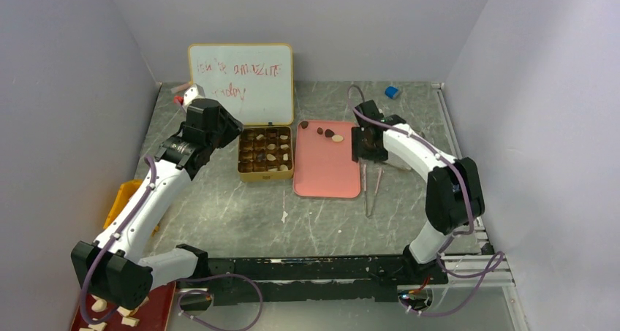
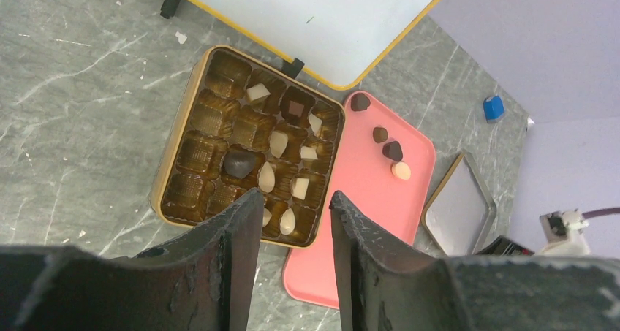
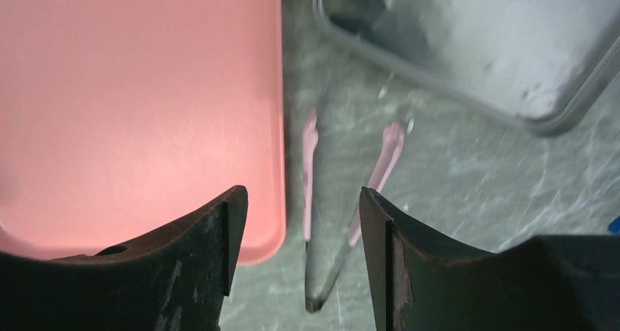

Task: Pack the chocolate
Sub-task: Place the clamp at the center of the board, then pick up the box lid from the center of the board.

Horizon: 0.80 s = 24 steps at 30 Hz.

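The chocolate box (image 2: 169, 176), a gold tin (image 1: 265, 173), holds several dark and tan chocolates in its cells, among them a dark heart (image 2: 239, 163). Loose chocolates (image 1: 329, 133) lie at the far end of the pink tray (image 1: 327, 172); one is tan (image 2: 401, 171), the others dark (image 2: 392, 150). My left gripper (image 2: 295, 194) (image 1: 219, 126) hovers open and empty above the table, left of the box. To the right of the tray my right gripper (image 3: 301, 192) is open (image 1: 365, 145). Under it, pink-tipped tongs (image 3: 308, 185) lie on the table, untouched.
The box's open lid, a whiteboard with red writing (image 1: 240, 82), stands behind it. A silver tin lid (image 3: 497, 46) lies right of the tray. A blue block (image 1: 392, 92) sits at the back right. A yellow bin (image 1: 124, 199) and a red tray of beige chunks (image 1: 150, 313) are at the near left.
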Available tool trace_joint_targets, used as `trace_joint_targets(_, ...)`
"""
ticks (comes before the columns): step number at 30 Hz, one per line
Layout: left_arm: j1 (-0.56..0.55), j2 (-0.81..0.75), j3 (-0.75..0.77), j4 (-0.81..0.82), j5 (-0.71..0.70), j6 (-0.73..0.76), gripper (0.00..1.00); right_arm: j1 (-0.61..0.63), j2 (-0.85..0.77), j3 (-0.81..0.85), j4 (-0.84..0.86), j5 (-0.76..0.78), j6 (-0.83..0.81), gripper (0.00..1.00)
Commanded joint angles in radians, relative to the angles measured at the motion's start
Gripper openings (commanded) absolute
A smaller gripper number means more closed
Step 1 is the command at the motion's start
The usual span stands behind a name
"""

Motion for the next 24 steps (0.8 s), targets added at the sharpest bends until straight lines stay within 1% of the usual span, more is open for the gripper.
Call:
trace_joint_targets(1, -0.004, 0.006, 0.039, 0.025, -0.010, 0.008, 0.44, -0.058, 0.101, 0.132, 0.007, 0.020, -0.026, 0.61)
trace_joint_targets(6, -0.004, 0.004, 0.036, 0.027, -0.005, 0.015, 0.44, -0.090, 0.250, 0.264, 0.018, 0.031, -0.023, 0.58)
trace_joint_targets(14, -0.004, -0.004, 0.024, 0.044, 0.017, 0.031, 0.44, -0.113, 0.429, 0.404, 0.045, 0.060, 0.008, 0.52)
trace_joint_targets(19, -0.004, -0.003, 0.014, 0.053, 0.034, 0.038, 0.44, -0.126, 0.498, 0.486, 0.034, 0.073, 0.020, 0.52)
trace_joint_targets(24, -0.004, 0.001, 0.013, 0.056, 0.036, 0.043, 0.44, -0.134, 0.511, 0.507, 0.031, 0.080, 0.027, 0.52)
